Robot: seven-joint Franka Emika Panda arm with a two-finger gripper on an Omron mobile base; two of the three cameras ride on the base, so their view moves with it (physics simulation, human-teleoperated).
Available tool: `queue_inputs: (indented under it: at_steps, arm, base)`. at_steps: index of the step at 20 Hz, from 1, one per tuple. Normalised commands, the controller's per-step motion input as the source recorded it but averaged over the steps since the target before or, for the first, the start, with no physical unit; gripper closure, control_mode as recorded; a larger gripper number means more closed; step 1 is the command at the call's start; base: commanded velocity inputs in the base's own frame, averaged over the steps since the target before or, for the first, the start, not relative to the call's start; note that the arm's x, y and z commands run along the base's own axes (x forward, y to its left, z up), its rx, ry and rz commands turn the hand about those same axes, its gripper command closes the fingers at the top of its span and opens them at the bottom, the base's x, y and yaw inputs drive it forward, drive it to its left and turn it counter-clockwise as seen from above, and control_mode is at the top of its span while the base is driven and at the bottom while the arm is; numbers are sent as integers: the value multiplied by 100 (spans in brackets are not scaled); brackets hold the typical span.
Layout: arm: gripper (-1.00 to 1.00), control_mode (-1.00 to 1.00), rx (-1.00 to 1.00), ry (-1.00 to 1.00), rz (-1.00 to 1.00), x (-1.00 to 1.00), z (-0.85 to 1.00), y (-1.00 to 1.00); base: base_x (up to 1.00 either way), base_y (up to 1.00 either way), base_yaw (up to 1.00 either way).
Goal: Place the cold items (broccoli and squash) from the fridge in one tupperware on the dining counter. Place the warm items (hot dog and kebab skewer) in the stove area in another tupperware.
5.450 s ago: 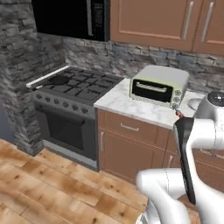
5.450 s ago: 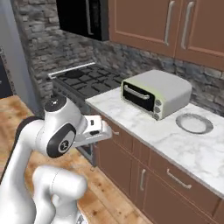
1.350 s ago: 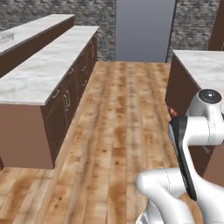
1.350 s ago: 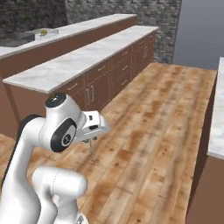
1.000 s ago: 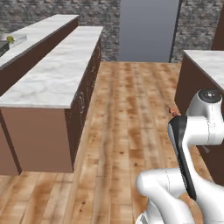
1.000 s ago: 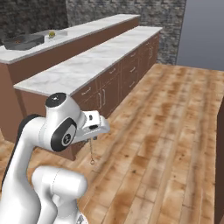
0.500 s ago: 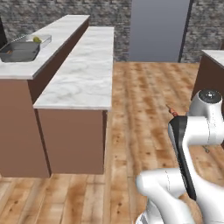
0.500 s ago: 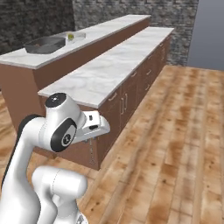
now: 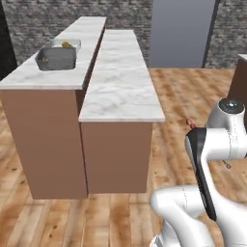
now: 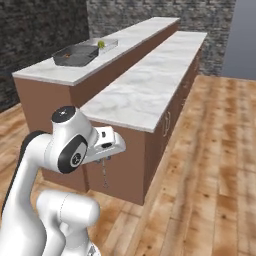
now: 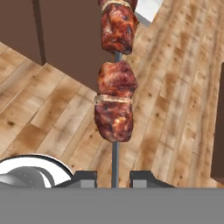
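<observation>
My gripper (image 11: 114, 177) is shut on the thin metal rod of the kebab skewer (image 11: 116, 100), whose brown meat chunks point away over the wood floor. From the right base camera the gripper (image 10: 104, 159) sits beside the arm with the skewer (image 10: 104, 175) hanging below it. The skewer's reddish tip (image 9: 191, 125) pokes out behind the arm. On the dining counter (image 9: 29, 77) stand the dark grey tupperware (image 9: 56, 58) and, behind it, the clear tupperware (image 9: 70, 44) with a small yellow-green item (image 10: 100, 44) in it.
A lower marble-topped island (image 9: 120, 72) with brown cabinet fronts runs alongside the dining counter, between it and me. Wood floor (image 10: 210, 165) lies open to the right. A grey panel (image 9: 181, 34) and a stone wall close the far end.
The whole picture has shifted as the base drove and turned: the counter with both trays has come nearer and more central. The skewer stays in the shut gripper.
</observation>
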Motion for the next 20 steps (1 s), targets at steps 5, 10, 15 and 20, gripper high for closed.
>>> queue_inputs:
  at_steps: [5,10,15,20]
  arm:
    - [100,100,0,0,0,0,0,0]
    - [100,100,0,0,0,0,0,0]
    - [100,100,0,0,0,0,0,0]
    - [100,100,0,0,0,0,0,0]
  base:
    - [4,100,-17]
    - [7,100,-30]
    - [8,100,-32]
    - [8,100,-31]
